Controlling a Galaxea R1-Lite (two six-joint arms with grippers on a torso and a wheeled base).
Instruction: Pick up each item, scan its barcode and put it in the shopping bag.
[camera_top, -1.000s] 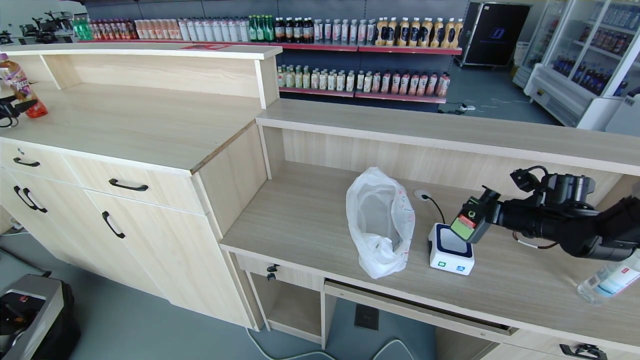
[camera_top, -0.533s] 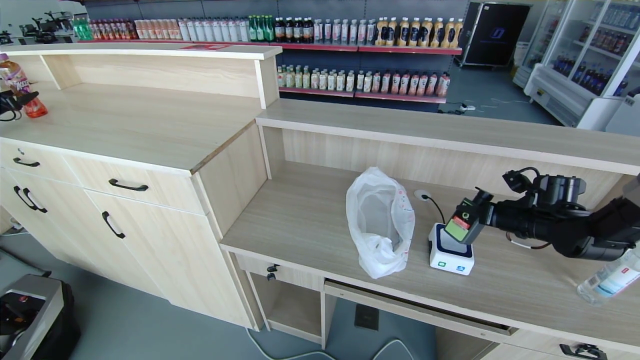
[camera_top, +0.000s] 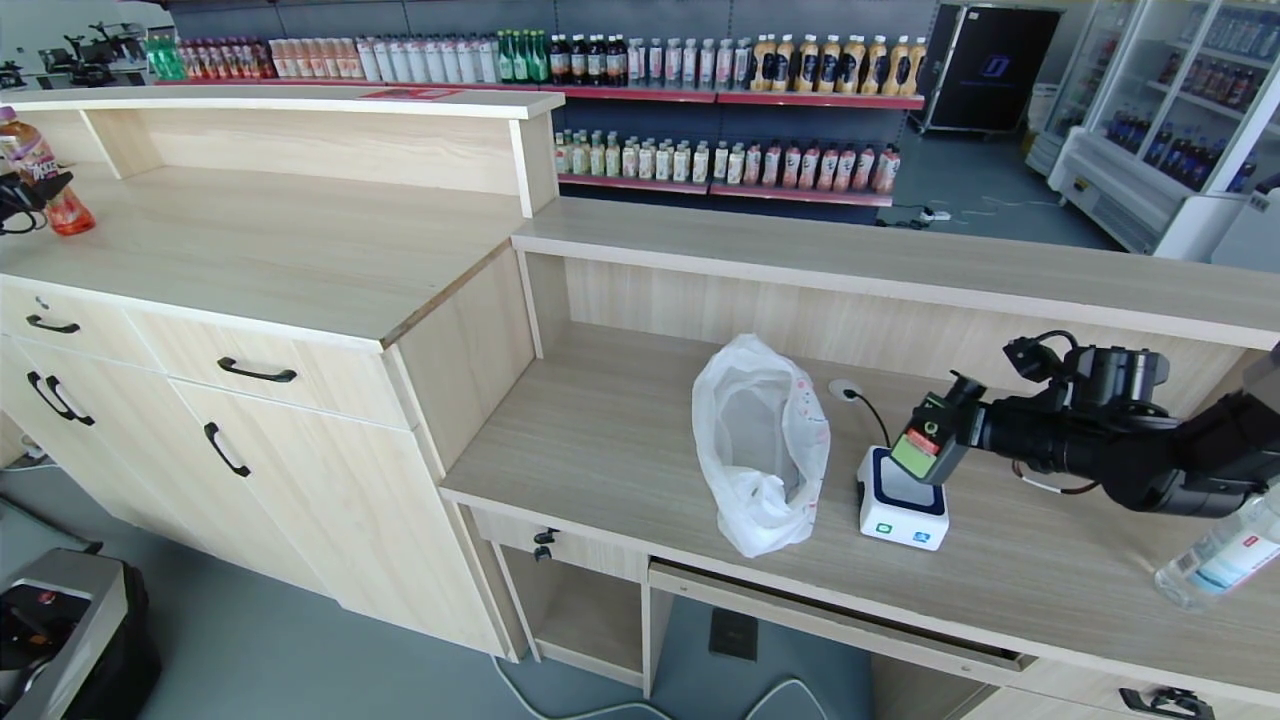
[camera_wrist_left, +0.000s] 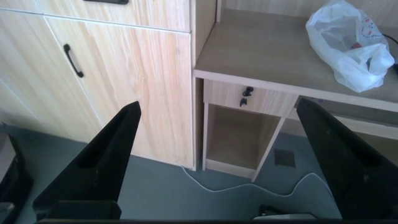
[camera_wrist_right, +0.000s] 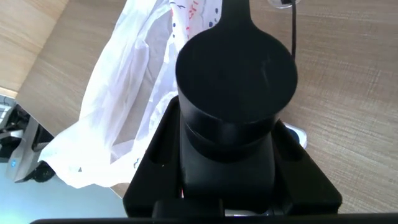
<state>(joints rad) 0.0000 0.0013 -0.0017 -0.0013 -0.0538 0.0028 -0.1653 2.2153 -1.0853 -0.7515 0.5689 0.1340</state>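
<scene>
A pink and orange drink bottle (camera_top: 35, 165) is upright at the far left end of the raised counter (camera_top: 270, 240). Off to the left, the left claw (camera_wrist_left: 217, 106) is held up above desk height with its two dark fingers (camera_wrist_left: 99, 168) spread wide and nothing between them.

On the lower desk (camera_top: 600, 430), a white plastic shopping bag (camera_top: 760, 460) sits about midway along, nearer the front edge than the back wall. It is slumped and crumpled, and its mouth is open. Just beside it, on its right, a small white scanner (camera_top: 900, 505) with a dark top stands near the front edge. A black cord (camera_top: 875, 415) runs from it back to a round hole in the desk top.

Above the scanner's right side is a small dark container (camera_top: 915, 458) with a green and red label, held tilted. Whether it touches the scanner cannot be told. The right claw (camera_top: 935, 445) is clamped on this container, with its arm coming in from the right. From the right wrist, the container (camera_wrist_right: 236, 93) is a black round shape, with the bag (camera_wrist_right: 124, 124) beyond it.

At the desk's front right corner, a clear water bottle (camera_top: 1215, 560) lies on its side.
</scene>
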